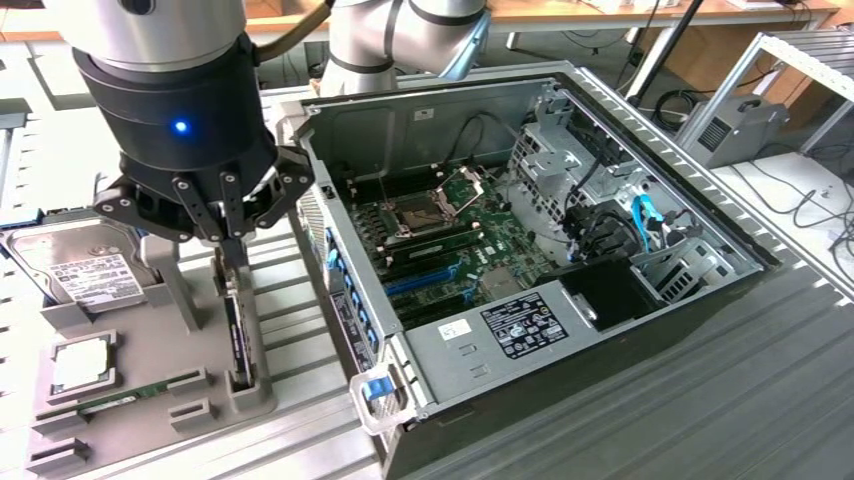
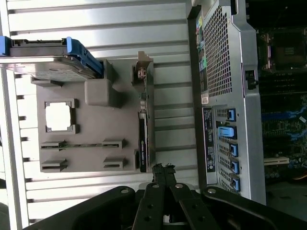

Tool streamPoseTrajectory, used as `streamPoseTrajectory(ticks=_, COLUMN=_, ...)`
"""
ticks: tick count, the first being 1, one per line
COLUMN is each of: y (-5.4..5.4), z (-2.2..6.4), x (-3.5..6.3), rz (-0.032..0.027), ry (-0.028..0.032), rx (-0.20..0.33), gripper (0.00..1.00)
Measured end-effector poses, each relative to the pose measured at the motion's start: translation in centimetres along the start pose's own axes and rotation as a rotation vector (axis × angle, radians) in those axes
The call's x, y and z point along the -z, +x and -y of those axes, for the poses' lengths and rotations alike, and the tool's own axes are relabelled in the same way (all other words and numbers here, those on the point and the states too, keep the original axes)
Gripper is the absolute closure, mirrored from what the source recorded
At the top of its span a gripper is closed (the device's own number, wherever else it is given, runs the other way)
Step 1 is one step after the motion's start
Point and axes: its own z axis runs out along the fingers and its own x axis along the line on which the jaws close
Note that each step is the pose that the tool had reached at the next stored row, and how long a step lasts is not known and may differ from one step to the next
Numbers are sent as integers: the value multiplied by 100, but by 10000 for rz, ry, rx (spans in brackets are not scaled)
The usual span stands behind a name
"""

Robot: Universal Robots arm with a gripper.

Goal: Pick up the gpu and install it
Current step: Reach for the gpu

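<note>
The gpu (image 1: pixel 240 335) stands on its long edge in a slot of the grey holder (image 1: pixel 147 420), beside the open computer case (image 1: pixel 441 345). It is a thin dark card. In the wrist view the gpu (image 2: pixel 143 139) runs along the holder (image 2: pixel 96 158), and its silver bracket (image 2: pixel 142 72) is at the far end. My gripper (image 1: pixel 227 255) hangs just over the card's upper end, fingers pressed together with nothing between them. In the wrist view my gripper (image 2: pixel 163 168) lies close beside the card's near end.
The holder also carries a hard drive (image 1: pixel 80 265), a processor chip (image 1: pixel 83 362) and a narrow green memory stick (image 1: pixel 120 400). The case lies open with its motherboard (image 1: pixel 454 245) and blue slots (image 1: pixel 427 280) exposed. Its rear wall (image 2: pixel 225 96) stands close to the holder.
</note>
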Motion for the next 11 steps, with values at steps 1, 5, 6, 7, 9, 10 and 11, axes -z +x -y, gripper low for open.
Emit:
streamPoseTrajectory(ticks=1, y=0, z=6, x=0, rz=0, ry=0, rx=0, gripper=89)
streamPoseTrajectory(ticks=5, y=-2, z=25, x=-2, rz=0, ry=1, rx=0, gripper=89)
streamPoseTrajectory(ticks=6, y=-2, z=30, x=-2, rz=0, ry=0, rx=1, gripper=89)
streamPoseTrajectory(ticks=7, y=-3, z=34, x=-2, rz=-1, ry=1, rx=0, gripper=89)
streamPoseTrajectory(ticks=9, y=-3, z=43, x=-3, rz=0, ry=0, rx=0, gripper=89)
streamPoseTrajectory(ticks=10, y=-4, z=48, x=-4, rz=0, ry=0, rx=0, gripper=89)
streamPoseTrajectory(ticks=11, y=-4, z=52, x=-4, rz=0, ry=0, rx=0, gripper=89)
